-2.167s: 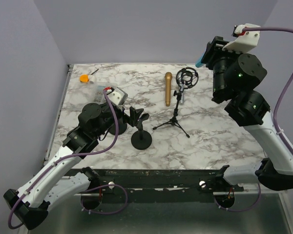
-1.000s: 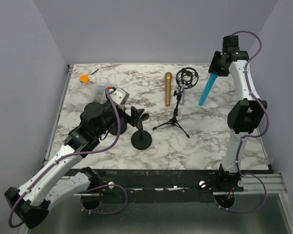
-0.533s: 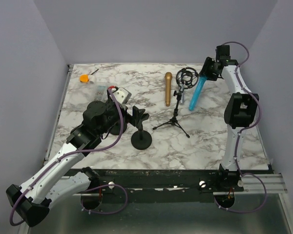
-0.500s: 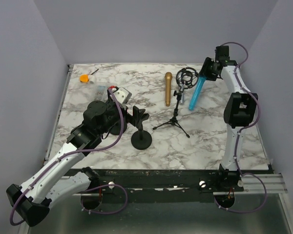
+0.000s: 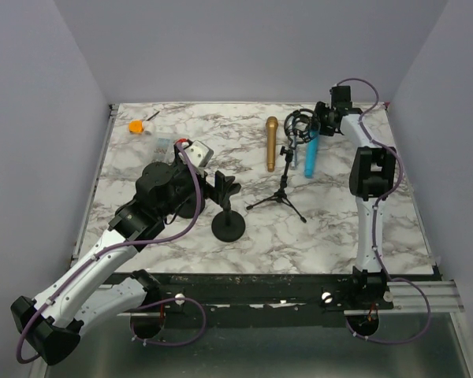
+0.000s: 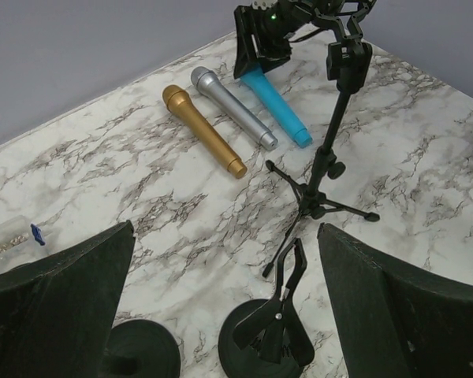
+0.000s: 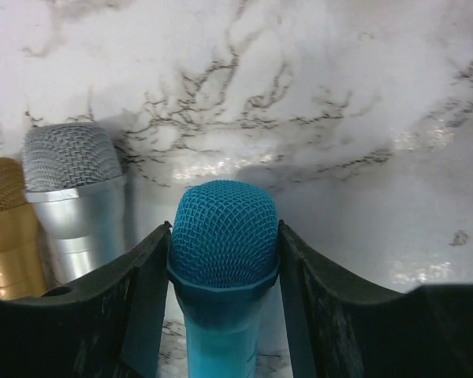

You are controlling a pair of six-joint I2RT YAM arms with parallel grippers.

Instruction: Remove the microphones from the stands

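Note:
My right gripper [image 5: 323, 124] is shut on the head of a blue microphone [image 5: 310, 152], which slants down to the marble table just right of the tripod stand [image 5: 285, 183]. The stand's shock mount [image 5: 300, 124] looks empty. In the right wrist view the blue mesh head [image 7: 223, 236] sits between my fingers [image 7: 142, 291]. A silver microphone [image 6: 233, 107] and a gold microphone [image 5: 271, 143] lie on the table beside it. My left gripper [image 5: 221, 187] is open and empty above a round-base clip stand [image 5: 228, 224].
A second round black base [image 6: 138, 358] sits under the left arm. An orange object [image 5: 135, 125] and a clear bag of small parts [image 6: 8, 236] lie at the back left. Walls close the table at the back and sides.
My right arm has come down from high on the right, carrying the blue microphone left and down until it lies beside the silver one next to the tripod stand. The left arm has barely moved.

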